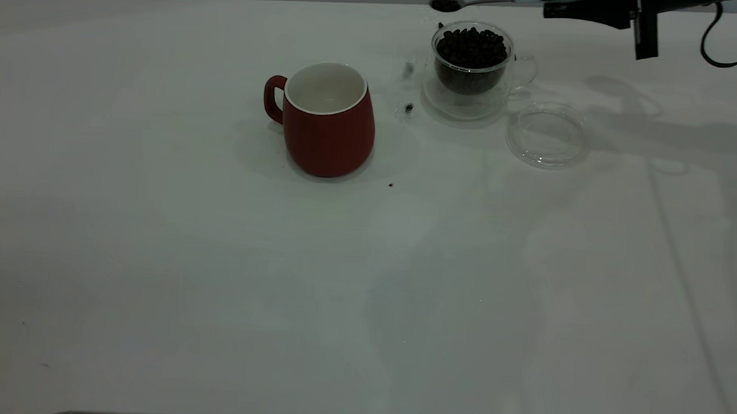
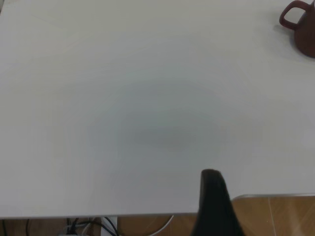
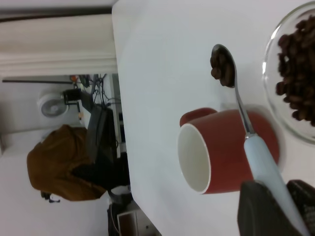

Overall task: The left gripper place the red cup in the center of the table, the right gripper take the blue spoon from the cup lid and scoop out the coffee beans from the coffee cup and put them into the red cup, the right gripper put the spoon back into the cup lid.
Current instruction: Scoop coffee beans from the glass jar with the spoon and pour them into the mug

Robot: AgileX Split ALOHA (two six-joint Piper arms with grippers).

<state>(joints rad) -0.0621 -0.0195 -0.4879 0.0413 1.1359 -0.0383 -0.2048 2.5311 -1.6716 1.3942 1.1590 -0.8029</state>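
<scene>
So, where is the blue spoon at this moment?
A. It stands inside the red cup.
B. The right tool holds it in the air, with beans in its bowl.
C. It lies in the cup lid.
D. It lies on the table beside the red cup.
B: the right tool grips the spoon by its handle above the table, its bowl loaded with beans, while the lid is empty.

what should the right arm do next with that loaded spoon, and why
Probably carry the blue spoon sideways to above the red cup, then tip it. The right pincer holds it with coffee beans heaped in its bowl, raised above the coffee cup, while the red cup looks empty inside.
</scene>
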